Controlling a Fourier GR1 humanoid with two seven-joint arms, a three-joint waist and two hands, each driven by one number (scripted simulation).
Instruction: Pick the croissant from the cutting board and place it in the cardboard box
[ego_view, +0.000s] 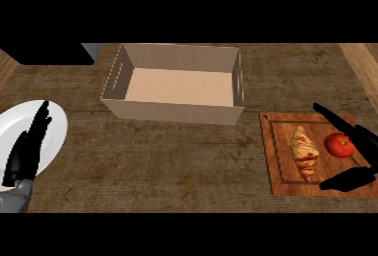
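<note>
Croissant (305, 152) lay untouched on the board (284, 185).
My right hand (353, 142) hung released beside it; the box (177, 111) waited.

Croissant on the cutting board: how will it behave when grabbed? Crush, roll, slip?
The croissant looks flaky and tapered, so it is probably light and crushable; curl round its thick middle. It lies flat and long on the cutting board, so rolling seems unlikely. The round tomato beside it could roll if the right hand nudges it.
</note>
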